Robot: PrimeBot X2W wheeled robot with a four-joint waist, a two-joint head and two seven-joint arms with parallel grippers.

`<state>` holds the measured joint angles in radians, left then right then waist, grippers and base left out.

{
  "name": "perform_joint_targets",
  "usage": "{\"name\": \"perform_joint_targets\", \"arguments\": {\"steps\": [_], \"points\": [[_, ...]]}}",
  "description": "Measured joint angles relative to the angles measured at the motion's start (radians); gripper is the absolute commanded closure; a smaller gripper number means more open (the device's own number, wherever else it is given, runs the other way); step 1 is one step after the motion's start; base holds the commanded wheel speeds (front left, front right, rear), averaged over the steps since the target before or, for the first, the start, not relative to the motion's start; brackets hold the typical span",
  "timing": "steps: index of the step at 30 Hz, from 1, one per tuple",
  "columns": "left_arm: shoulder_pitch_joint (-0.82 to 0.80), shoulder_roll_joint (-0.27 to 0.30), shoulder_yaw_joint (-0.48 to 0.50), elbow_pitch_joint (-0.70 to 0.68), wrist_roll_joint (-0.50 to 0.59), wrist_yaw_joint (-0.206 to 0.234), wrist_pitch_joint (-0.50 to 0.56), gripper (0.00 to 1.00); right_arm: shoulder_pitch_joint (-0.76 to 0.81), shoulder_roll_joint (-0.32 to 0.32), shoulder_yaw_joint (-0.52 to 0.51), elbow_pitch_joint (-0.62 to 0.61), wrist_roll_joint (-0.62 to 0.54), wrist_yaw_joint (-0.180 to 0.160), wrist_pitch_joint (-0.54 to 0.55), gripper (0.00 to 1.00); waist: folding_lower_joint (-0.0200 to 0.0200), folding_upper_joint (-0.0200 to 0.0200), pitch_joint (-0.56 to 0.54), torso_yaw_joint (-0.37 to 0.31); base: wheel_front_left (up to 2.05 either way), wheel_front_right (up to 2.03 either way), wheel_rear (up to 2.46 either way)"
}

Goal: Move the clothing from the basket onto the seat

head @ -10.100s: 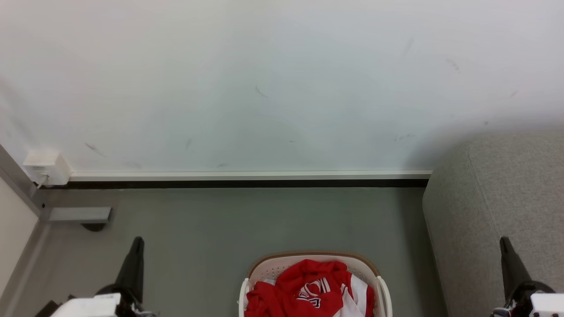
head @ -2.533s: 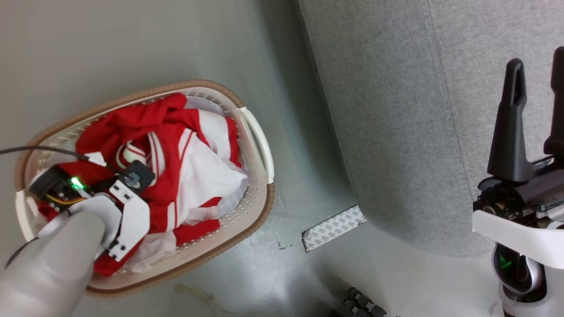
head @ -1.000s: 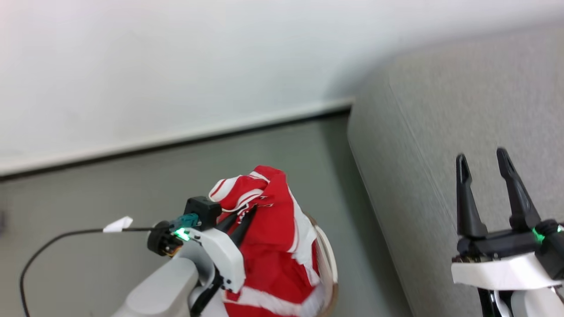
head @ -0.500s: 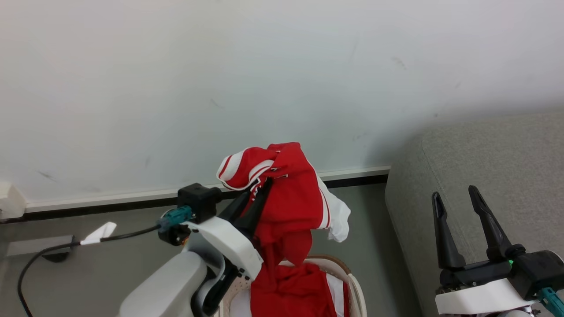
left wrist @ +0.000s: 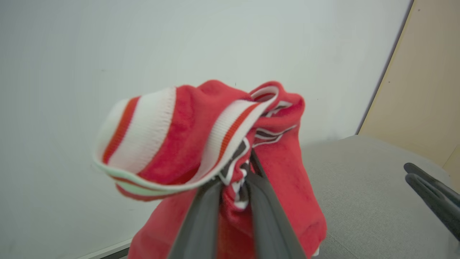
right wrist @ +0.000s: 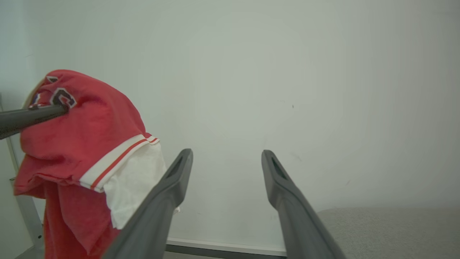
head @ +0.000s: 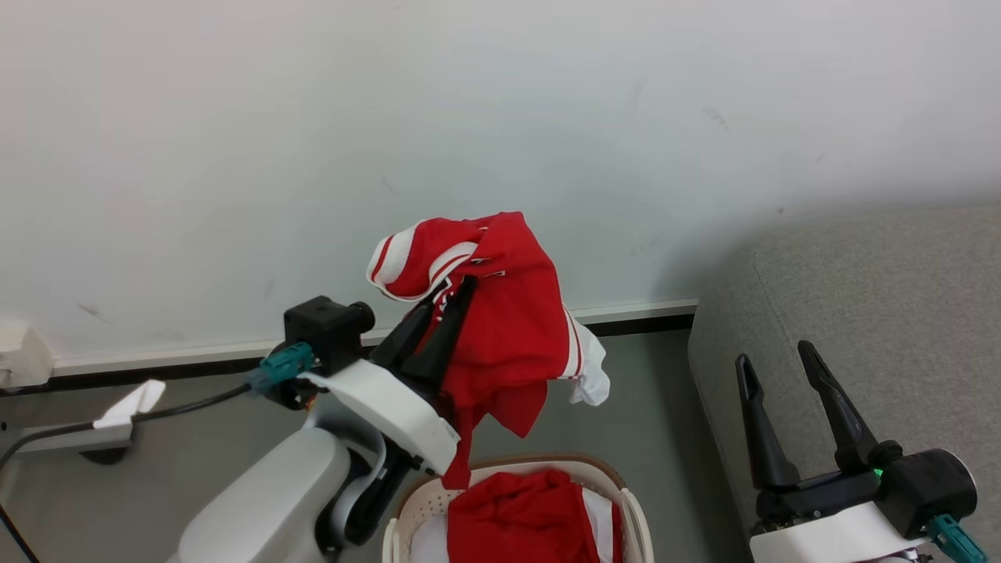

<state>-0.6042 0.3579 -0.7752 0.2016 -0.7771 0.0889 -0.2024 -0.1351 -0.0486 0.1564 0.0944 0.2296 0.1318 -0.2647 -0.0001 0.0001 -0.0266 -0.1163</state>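
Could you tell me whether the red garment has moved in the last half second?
Yes: the red garment, pinched in the left gripper, has risen against the skirting board, which sits unchanged in the head view.

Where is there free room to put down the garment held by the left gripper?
The grey seat, between the wall and the open right gripper, looks bare where visible. The floor strip between basket and seat is free too. The basket itself is crowded with red clothing.
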Motion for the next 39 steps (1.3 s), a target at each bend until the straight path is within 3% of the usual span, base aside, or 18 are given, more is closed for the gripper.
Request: {"name": "perform_joint_targets", "arguments": {"steps": [7, 14, 19, 29, 39], "points": [[0.002, 0.011, 0.005, -0.023, -0.003, 0.005, 0.008, 1.00, -0.007, -0.001, 0.050, 0.000, -0.012, 0.000, 0.000, 0.00, 0.0001, 0.0000, 0.007, -0.002, 0.00, 0.00, 0.00], [0.002, 0.015, -0.002, -0.019, -0.006, 0.000, 0.016, 1.00, -0.067, -0.081, 0.263, 0.009, -0.026, 0.000, 0.000, 0.00, 0.0001, 0.0000, 0.011, -0.006, 0.00, 0.00, 0.00], [0.001, 0.003, -0.009, -0.015, -0.007, -0.005, 0.016, 1.00, -0.146, -0.116, 0.389, 0.113, -0.054, 0.000, 0.000, 0.00, 0.0001, 0.0000, 0.015, -0.004, 0.00, 0.00, 0.00], [-0.003, -0.039, -0.049, -0.008, -0.007, -0.023, 0.016, 1.00, -0.278, -0.048, 0.446, 0.354, -0.060, 0.000, 0.000, 0.00, 0.0002, 0.0000, 0.013, 0.037, 0.00, 0.00, 0.00], [-0.003, -0.080, -0.097, -0.013, -0.001, -0.027, 0.028, 1.00, -0.357, -0.008, 0.456, 0.497, -0.001, 0.000, 0.000, 0.00, 0.0002, 0.0000, 0.008, 0.082, 0.00, 0.00, 0.00]]}}
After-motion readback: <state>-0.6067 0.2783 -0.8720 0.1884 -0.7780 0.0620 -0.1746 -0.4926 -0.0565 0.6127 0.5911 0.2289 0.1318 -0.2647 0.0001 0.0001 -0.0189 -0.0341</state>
